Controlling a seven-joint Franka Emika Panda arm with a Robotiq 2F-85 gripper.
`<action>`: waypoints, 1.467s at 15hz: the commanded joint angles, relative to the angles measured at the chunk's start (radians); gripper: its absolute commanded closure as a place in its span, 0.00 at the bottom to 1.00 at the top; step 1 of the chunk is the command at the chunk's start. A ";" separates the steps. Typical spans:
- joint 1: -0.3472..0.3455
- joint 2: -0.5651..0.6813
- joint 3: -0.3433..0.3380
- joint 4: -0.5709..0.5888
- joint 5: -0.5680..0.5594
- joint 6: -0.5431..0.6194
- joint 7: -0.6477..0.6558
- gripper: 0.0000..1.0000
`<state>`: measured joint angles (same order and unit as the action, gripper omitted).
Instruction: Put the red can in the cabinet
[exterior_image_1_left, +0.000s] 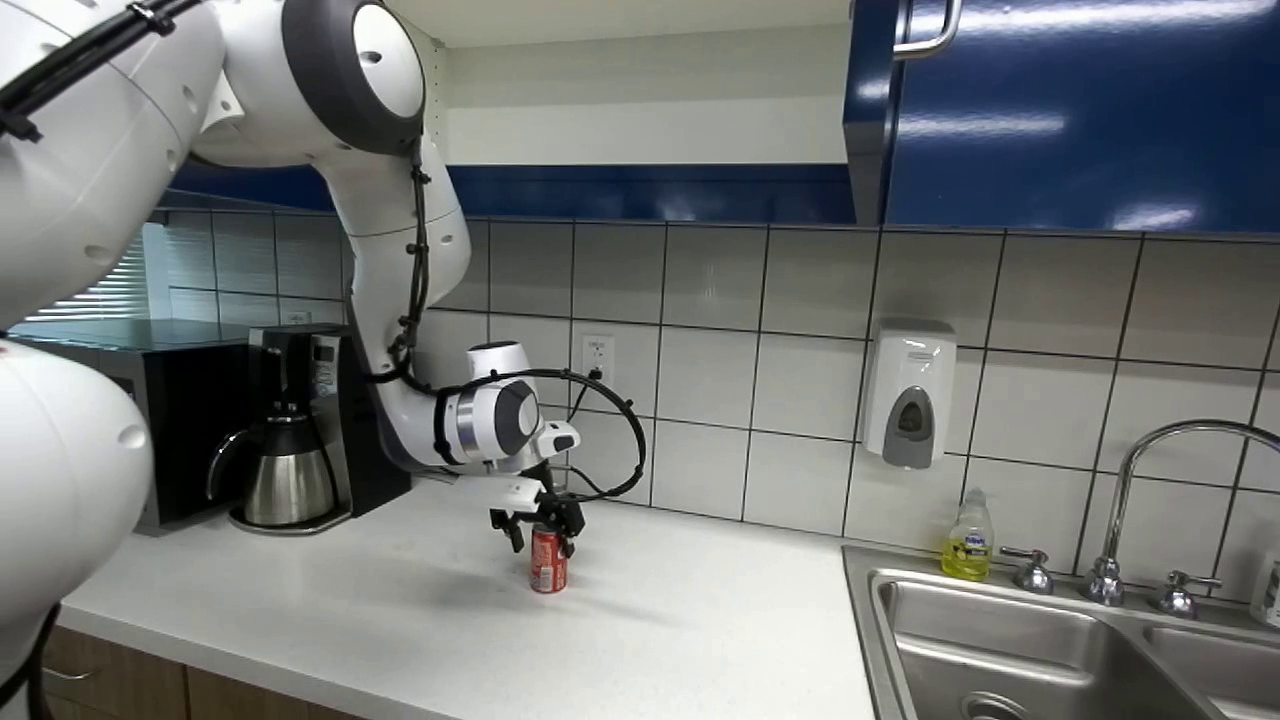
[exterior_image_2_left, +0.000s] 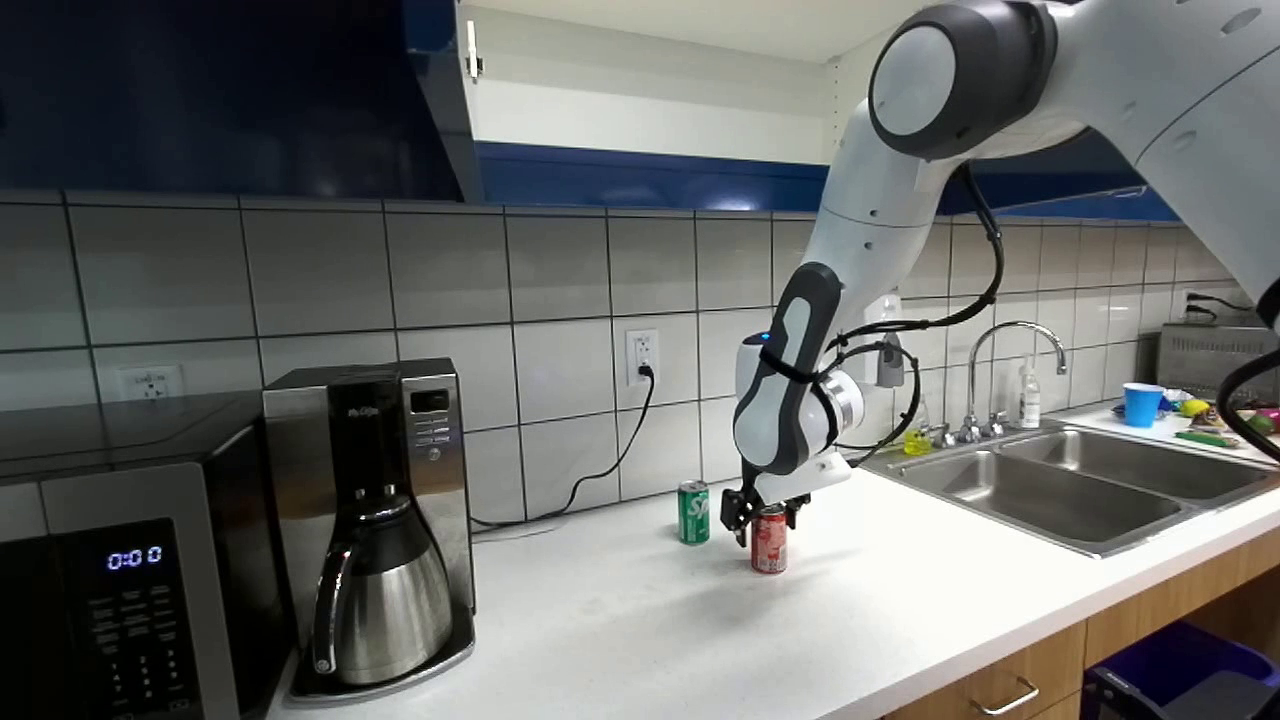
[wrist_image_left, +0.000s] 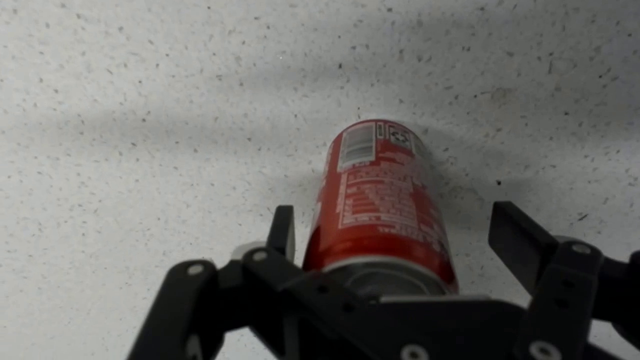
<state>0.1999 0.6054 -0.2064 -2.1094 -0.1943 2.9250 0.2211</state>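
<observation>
the gripper (wrist_image_left: 392, 215) points down over the counter (exterior_image_1_left: 700, 630), its fingers (wrist_image_left: 520, 239) spread, one to each side of the red can (wrist_image_left: 380, 200). in the wrist view bare speckled counter shows between the can and both fingers, narrowly on the left and more widely on the right, so neither fingertip touches it there. the can stands upright on the counter, its upper end between the fingers and its base below them; its metal top is partly hidden by the gripper's own parts.

above the gripper the dark blue cabinet (exterior_image_1_left: 650, 193) hangs on the tiled wall (exterior_image_1_left: 705, 280), open, with its white inside showing. the white arm (exterior_image_1_left: 400, 230) reaches down to the gripper.

in an exterior view a green can (exterior_image_2_left: 693, 513) stands upright near the gripper, apart from it and closer to the wall. an outlet (exterior_image_1_left: 598, 352) with a black plug is on the wall behind the gripper.

left of the gripper in both exterior views, well apart, are a coffee maker (exterior_image_2_left: 440, 510) with a steel pot (exterior_image_2_left: 395, 615) and, past that, a microwave (exterior_image_2_left: 140, 620). right of it are the sink (exterior_image_1_left: 1000, 620), the tap (exterior_image_1_left: 1105, 582), a bottle of yellow dish soap (exterior_image_1_left: 967, 540) and a wall soap dispenser (exterior_image_1_left: 910, 400).
</observation>
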 joint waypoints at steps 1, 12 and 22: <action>0.022 0.020 -0.024 0.026 0.017 0.015 0.020 0.22; 0.020 0.012 -0.034 0.043 0.048 -0.022 0.023 0.61; 0.045 -0.166 -0.048 0.021 0.007 -0.176 0.039 0.61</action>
<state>0.2233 0.5372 -0.2407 -2.0648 -0.1570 2.8299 0.2292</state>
